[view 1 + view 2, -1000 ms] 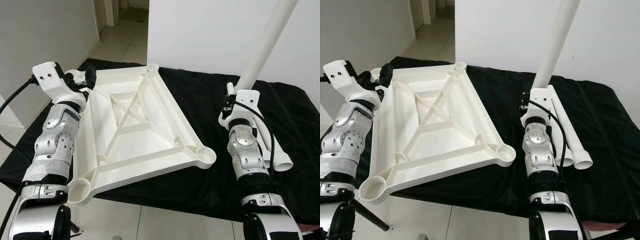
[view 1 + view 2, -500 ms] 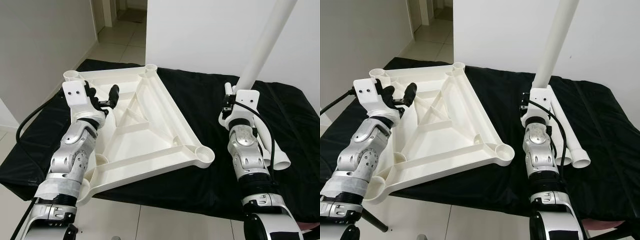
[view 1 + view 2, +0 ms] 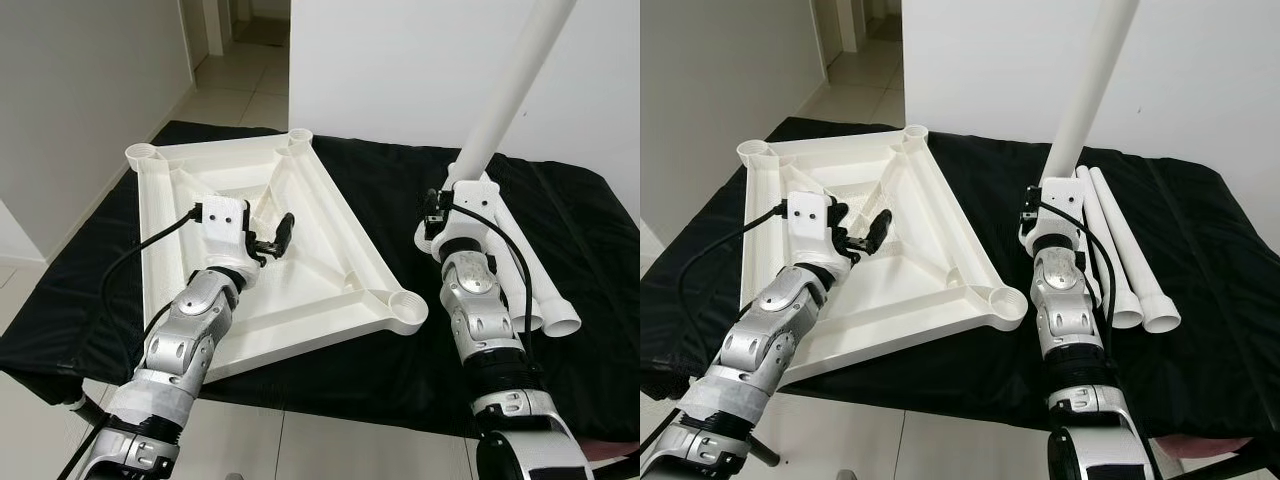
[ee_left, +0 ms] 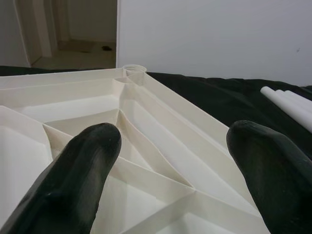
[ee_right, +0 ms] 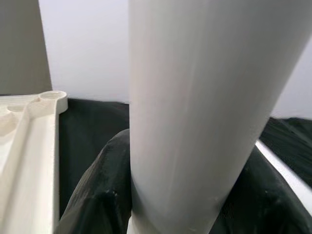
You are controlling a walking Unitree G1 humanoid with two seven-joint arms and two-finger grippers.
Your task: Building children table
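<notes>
1. The two head cameras are looking forward and down from above, taking in the same upturned white tabletop point(image 3: 262, 232) on a black cloth point(image 3: 400, 190), the right eye sitting slightly to one side.
2. The left wrist camera is looking along its own black fingers point(image 4: 80, 170), very close above the tabletop's ribs.
3. The right wrist camera is facing a white leg tube point(image 5: 195, 107) at very close range; the tabletop's corner is also showing here.

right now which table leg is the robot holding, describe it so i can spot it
Start at the black-covered table with the upturned white tabletop on its left half. To the right of that tabletop, the right tool grips one white leg. That leg stands nearly upright, while the other legs lie flat on the cloth.
</notes>
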